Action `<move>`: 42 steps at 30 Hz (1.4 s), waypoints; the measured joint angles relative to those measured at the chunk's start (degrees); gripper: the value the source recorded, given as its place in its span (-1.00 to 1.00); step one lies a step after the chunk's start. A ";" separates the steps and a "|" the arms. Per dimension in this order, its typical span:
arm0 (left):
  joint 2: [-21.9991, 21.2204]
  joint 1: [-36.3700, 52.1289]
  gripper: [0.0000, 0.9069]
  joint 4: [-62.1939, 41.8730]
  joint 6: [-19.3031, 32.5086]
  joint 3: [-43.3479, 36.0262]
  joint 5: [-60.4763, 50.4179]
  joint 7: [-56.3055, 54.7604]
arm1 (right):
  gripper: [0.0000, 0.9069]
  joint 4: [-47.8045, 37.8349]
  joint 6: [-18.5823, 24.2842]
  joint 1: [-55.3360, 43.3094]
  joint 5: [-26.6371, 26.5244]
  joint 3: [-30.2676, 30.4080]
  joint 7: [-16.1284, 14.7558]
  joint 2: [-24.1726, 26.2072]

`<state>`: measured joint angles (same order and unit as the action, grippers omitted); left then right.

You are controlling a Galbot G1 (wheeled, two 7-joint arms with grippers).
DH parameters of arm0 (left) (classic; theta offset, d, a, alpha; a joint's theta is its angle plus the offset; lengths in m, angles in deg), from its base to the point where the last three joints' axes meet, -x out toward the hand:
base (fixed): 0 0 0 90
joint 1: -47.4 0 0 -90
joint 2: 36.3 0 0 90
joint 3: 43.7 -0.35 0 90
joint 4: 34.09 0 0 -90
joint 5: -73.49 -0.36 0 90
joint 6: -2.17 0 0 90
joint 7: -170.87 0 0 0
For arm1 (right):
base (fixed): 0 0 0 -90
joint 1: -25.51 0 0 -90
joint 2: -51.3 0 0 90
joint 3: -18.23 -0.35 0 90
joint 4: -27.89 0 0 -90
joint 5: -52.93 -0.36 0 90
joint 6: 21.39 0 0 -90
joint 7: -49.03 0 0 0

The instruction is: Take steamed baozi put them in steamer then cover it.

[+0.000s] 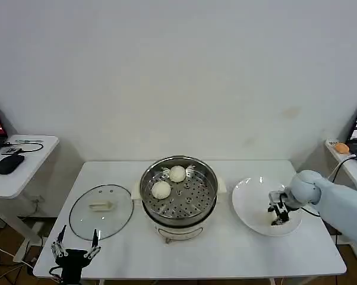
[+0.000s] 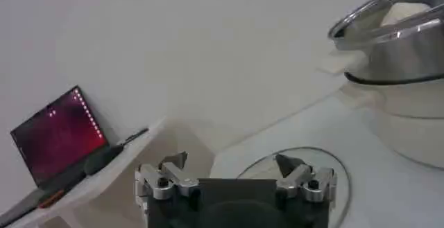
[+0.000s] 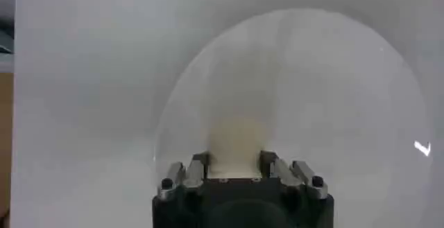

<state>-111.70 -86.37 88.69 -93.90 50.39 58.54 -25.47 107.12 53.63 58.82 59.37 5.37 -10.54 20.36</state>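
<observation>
Two small round off-white dough buns (image 1: 169, 181) are already sitting on the perforated tray of the round shiny stainless-steel steamer (image 1: 208, 205). The round clear glass cover (image 1: 101, 212) is lying on the white surface (image 1: 226, 252) beside it, so covering is not yet done. The right end effector (image 1: 278, 217) is reaching down over the flat white plate (image 1: 249, 202), its fingers closing around another off-white bun (image 3: 236, 143). The left end effector (image 1: 76, 248) is waiting wide open and empty near the cover.
</observation>
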 measured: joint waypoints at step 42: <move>-1.53 0.04 1.00 1.66 -0.32 2.03 0.54 -0.72 | 0.20 8.90 -1.64 -37.02 -18.98 24.84 1.38 -27.52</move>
<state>-113.23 -86.33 90.35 -94.22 52.42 59.07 -26.18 116.02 51.99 21.80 40.39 30.21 -9.16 -7.17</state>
